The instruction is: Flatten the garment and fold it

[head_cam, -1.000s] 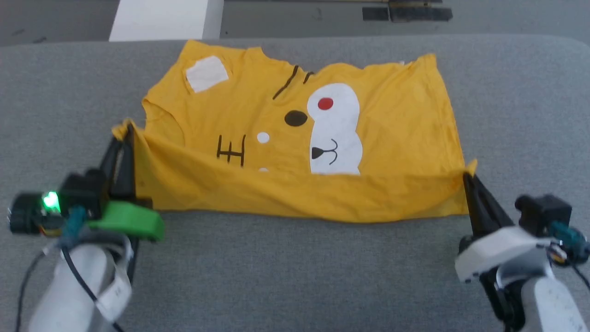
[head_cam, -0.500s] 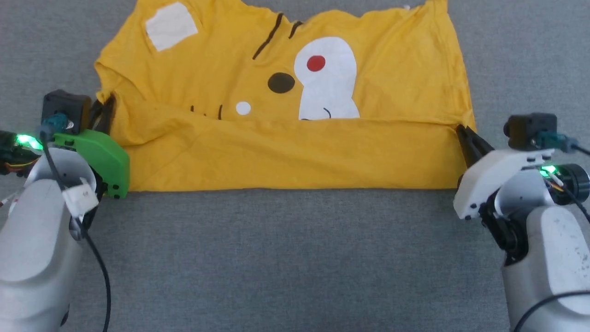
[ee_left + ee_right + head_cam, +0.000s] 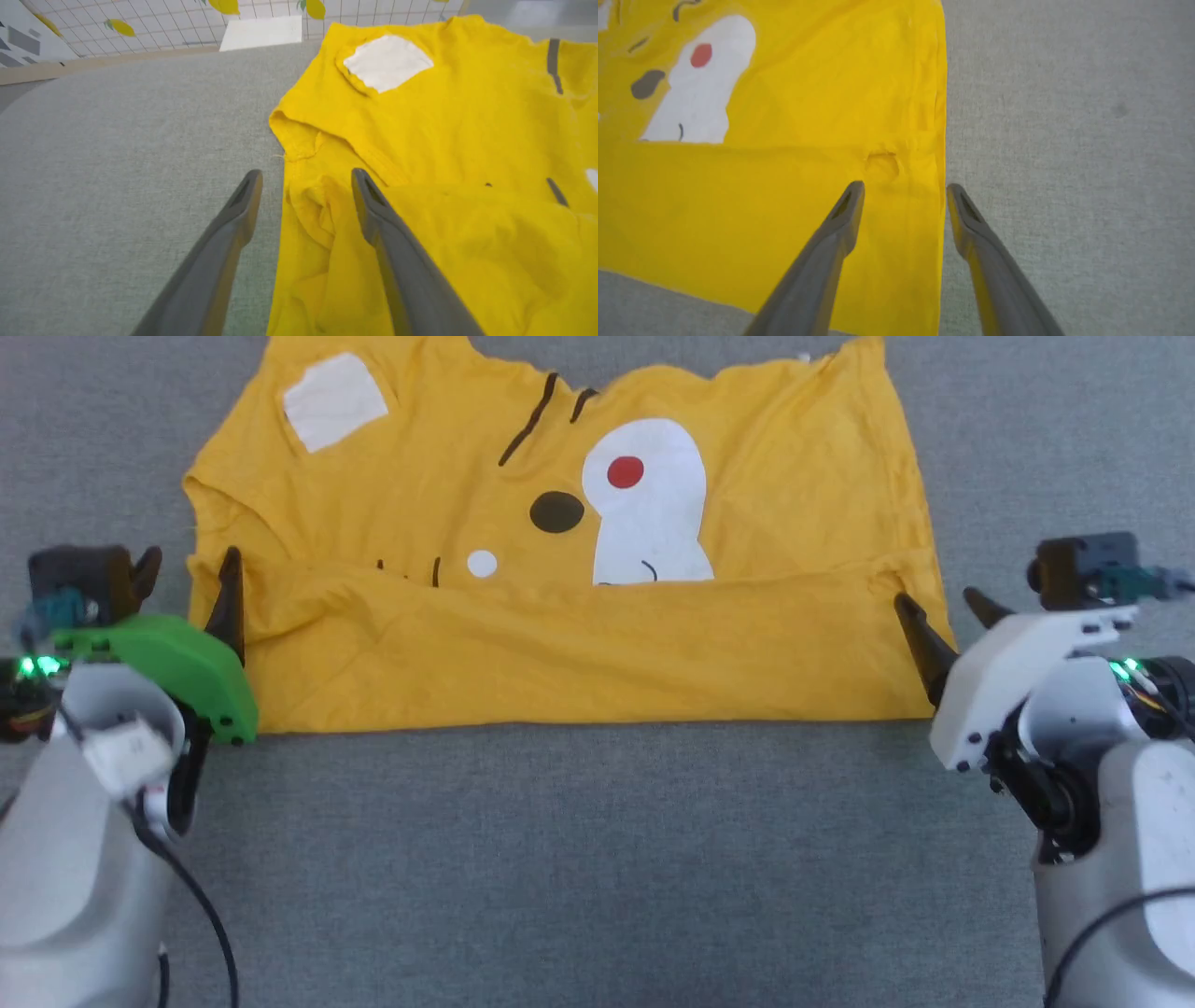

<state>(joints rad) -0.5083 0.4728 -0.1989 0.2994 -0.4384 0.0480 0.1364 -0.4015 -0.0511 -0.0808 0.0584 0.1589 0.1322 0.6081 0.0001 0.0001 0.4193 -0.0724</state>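
I see the garment [image 3: 560,644] lying on the grey table [image 3: 597,859], printed side up. Its near part is folded over towards the far side as a plain yellow band that covers the lower part of the cartoon face. Above the band I can make out the white patch with the red dot [image 3: 625,472], a dark oval beside it, black stripes, and a white square patch [image 3: 333,400] at the far left corner.

My left hand [image 3: 189,560] is wide, fingers spread across the left end of the fold. In the left wrist view one finger is over bare table and the other over rumpled yellow cloth, with nothing pinched between them.

My right hand [image 3: 935,599] is wide too, straddling the right edge of the garment at the fold. In the right wrist view its left finger is over the cloth and its right finger over the table.
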